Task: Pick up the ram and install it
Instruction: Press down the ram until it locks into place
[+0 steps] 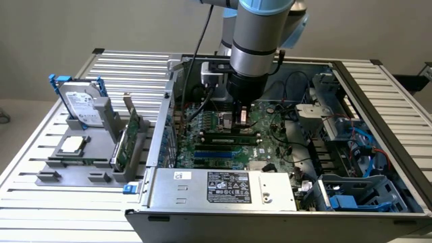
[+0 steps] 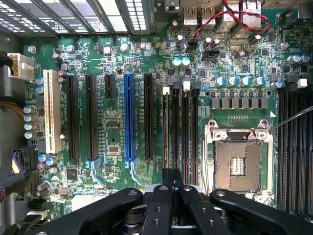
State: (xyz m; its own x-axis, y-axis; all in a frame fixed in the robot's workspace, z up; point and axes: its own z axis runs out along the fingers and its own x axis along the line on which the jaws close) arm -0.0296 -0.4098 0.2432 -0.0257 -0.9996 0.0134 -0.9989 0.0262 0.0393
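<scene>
Gripper (image 1: pixel 243 120) was pressed together, empty, over the motherboard (image 2: pixel 122 54). The ram (image 1: pixel 229 135) sat in a slot directly beneath it, at 6 o'clock.

robot arm (image 1: pixel 260 40): one
hard drive (image 1: pixel 82 104): one
blue slot (image 2: pixel 129 117): one
white slot (image 2: pixel 52 111): one
processor socket (image 2: pixel 238 159): one

Glossy green motherboard (image 2: pixel 117 127), matt black plastic tool (image 2: pixel 172 196), brushed grey metal case (image 1: pixel 223 202); ribbed metal table (image 1: pixel 40 202)
</scene>
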